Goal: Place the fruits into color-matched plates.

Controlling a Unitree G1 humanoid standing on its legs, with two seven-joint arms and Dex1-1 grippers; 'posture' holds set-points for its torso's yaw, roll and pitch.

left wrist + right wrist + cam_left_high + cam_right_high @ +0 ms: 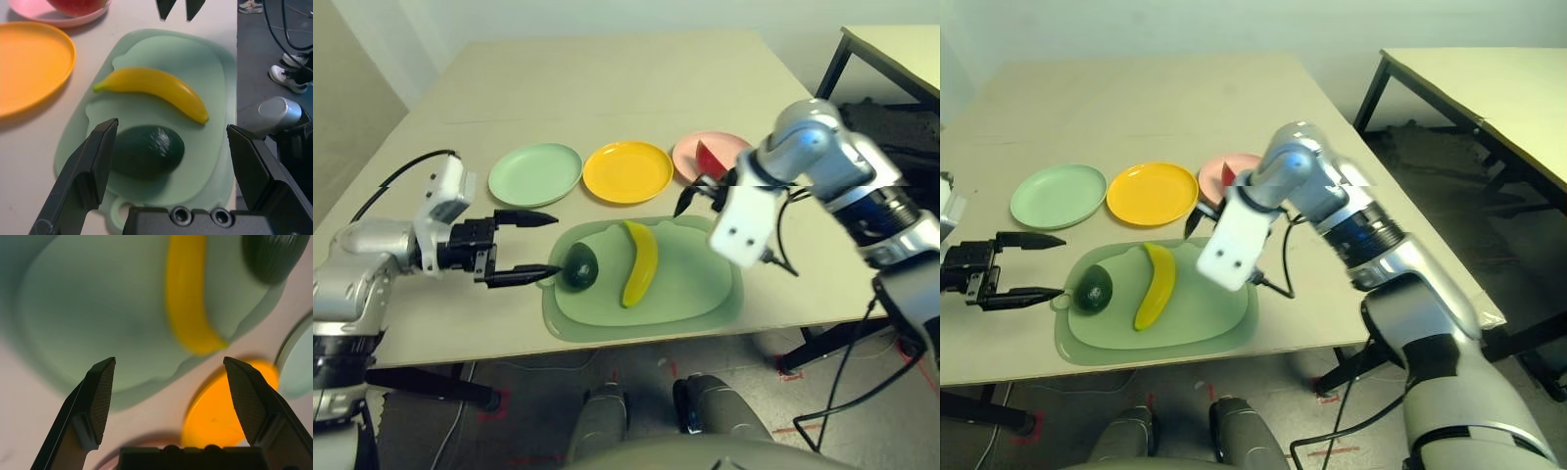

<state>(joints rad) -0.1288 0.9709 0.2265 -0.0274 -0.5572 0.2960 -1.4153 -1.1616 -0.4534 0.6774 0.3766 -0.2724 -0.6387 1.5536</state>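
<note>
**Lining up on the banana**

Reaching from nine o'clock, our left tool [540,247] stands with its fingers apart, just short of the avocado [578,266] on the cutting board [705,284]. The watermelon wedge [710,157] already sits in the pink plate [685,155]. The banana [641,260] lies beside the avocado. Our right tool [171,396], also spread, hovers over the board. Next, we judge, close the right tool on the banana and carry it to the yellow plate.

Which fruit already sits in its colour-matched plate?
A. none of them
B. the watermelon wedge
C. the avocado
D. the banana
B: the watermelon wedge rests in the pink plate, while the avocado and banana lie on the green cutting board.
</note>
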